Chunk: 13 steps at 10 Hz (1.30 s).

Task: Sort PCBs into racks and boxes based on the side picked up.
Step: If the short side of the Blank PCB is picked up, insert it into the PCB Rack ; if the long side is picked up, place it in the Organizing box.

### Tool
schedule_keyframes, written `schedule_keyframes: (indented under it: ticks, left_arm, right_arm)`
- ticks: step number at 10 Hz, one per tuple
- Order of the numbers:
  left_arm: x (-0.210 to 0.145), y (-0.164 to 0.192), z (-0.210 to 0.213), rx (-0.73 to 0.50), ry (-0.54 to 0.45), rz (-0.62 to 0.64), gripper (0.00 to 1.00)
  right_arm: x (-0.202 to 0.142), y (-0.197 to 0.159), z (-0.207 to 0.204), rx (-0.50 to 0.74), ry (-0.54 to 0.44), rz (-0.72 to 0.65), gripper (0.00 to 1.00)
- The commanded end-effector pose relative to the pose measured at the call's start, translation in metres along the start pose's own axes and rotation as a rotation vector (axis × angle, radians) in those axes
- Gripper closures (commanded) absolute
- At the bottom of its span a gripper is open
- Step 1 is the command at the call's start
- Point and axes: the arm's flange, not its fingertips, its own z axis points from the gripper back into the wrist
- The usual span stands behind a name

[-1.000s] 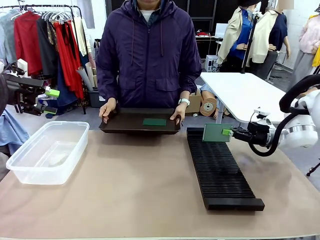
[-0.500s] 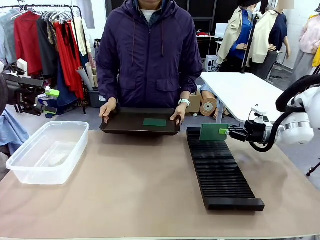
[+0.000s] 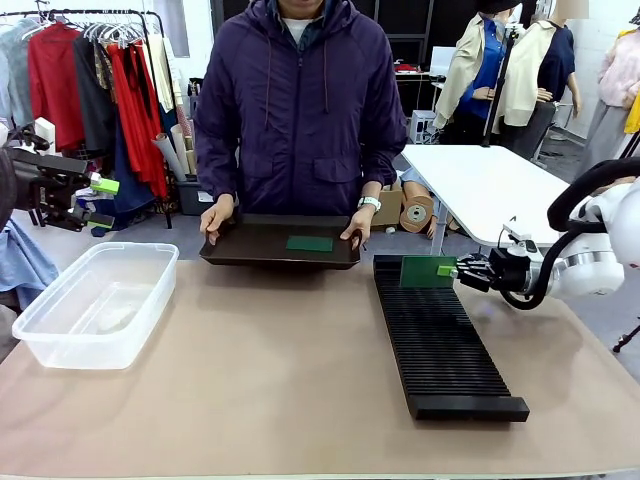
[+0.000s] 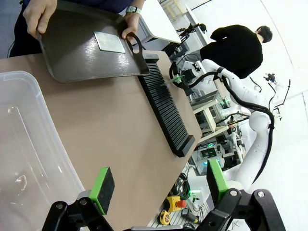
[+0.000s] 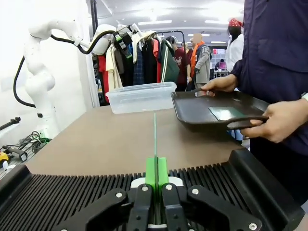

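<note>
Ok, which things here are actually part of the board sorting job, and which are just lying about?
Job: held PCB, right gripper, black rack, clear tub, second PCB on the dark tray the person holds.
Lying about: hanging clothes, white table, cardboard rolls.

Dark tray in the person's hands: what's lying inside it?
One green PCB lies flat on the tray floor, nearer the person's hand with the watch. Nothing else is seen on it; from the front, the near rim covers a thin strip of floor.
</note>
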Motion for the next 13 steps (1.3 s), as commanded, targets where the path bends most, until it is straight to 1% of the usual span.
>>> schedule_keyframes:
  ticks: [1,7,13]
  left_arm:
    - [0.0,-0.001,0.0,-0.003,-0.002,-0.002,0.0]
    - [0.0,-0.001,0.0,-0.003,-0.002,-0.002,0.0]
    - [0.0,-0.001,0.0,-0.003,-0.002,-0.002,0.0]
  right_arm:
    - [-0.001,-0.009,0.002,-0.011,0.002,0.015,1.0]
    - [-0.013,-0.012,0.005,-0.022,0.058,0.01,1.0]
    - [-0.018,-0.012,0.0,-0.018,0.082,0.015,1.0]
